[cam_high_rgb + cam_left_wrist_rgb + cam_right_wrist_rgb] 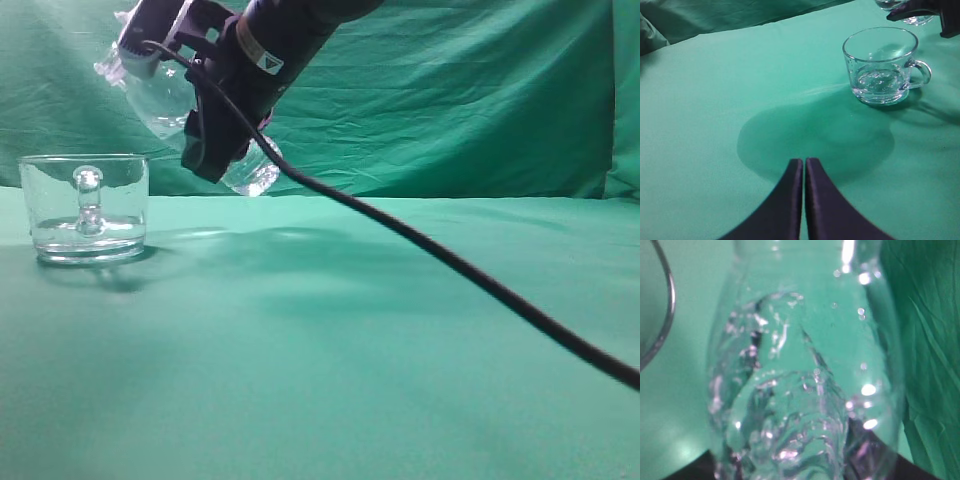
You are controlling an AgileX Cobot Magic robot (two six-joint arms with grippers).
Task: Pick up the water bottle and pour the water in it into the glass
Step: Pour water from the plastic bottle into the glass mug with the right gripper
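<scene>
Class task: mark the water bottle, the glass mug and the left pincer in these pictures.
water bottle point(160, 100), exterior view, on its clear rounded shoulder.
glass mug point(880, 67), left wrist view, on its clear side wall.
left pincer point(804, 167), left wrist view, between its closed fingertips.

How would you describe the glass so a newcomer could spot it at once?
On the green cloth, look far left in the exterior view. There stands the glass, a short, wide clear mug with a looped handle. Unlike the tilted water bottle held above it, it rests upright.

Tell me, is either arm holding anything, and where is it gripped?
The right gripper holds the water bottle around its body, tilted. The left gripper holds nothing.
</scene>
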